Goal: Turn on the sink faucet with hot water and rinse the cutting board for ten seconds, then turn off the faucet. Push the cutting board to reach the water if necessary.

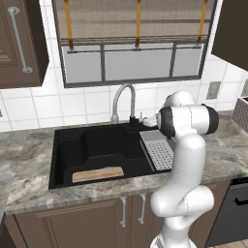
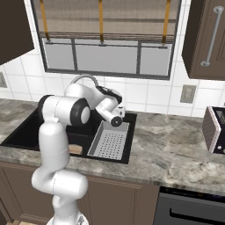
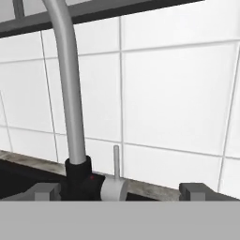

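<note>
The arm is at the faucet-opening step: open, empty jaws flank the sink faucet lever, no water runs, the cutting board lies at the sink's front, and next the lever needs nudging toward hot.

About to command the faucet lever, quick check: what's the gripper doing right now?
Gripper: open and holding nothing, its fingertips spread to either side of the faucet base and lever.
</note>
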Available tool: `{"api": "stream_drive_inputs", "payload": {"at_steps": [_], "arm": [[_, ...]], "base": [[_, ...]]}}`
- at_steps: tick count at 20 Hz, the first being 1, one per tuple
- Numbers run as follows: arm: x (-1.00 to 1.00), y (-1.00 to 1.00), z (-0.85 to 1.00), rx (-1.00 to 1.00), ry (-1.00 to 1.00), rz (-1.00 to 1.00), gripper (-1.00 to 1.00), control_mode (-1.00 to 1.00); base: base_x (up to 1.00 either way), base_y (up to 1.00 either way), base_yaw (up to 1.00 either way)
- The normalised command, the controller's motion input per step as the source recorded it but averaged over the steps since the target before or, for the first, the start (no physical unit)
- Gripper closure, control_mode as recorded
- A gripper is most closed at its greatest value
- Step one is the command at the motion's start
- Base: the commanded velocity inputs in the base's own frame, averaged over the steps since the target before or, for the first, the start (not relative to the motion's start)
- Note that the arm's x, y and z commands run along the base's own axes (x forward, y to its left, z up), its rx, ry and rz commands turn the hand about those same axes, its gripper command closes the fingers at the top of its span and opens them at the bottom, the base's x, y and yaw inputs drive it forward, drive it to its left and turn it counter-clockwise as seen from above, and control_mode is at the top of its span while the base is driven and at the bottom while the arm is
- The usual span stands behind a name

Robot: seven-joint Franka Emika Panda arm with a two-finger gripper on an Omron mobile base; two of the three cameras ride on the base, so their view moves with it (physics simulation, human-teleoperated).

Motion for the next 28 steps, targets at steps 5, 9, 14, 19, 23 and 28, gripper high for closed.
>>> {"api": "stream_drive_inputs", "payload": {"at_steps": [5,9,14,19,23,28], "arm": [[0.02,0.00,0.00,0.00,0.00,-0.21,-1.00,-1.00],[0.13,0.01,0.00,0.00,0.00,-0.06,-1.00,-1.00],[0.16,0.01,-0.02,0.00,0.00,0.00,-1.00,-1.00],[0.09,0.00,-0.08,0.00,0.00,0.00,-1.00,-1.00],[0.04,0.00,-0.08,0.00,0.00,0.00,-1.00,-1.00],[0.03,0.00,-0.08,0.00,-0.01,0.00,-1.00,-1.00]], "base": [[0.00,0.00,0.00],[0.00,0.00,0.00],[0.00,0.00,0.00],[0.00,0.00,0.00],[0.00,0.00,0.00],[0.00,0.00,0.00]]}}
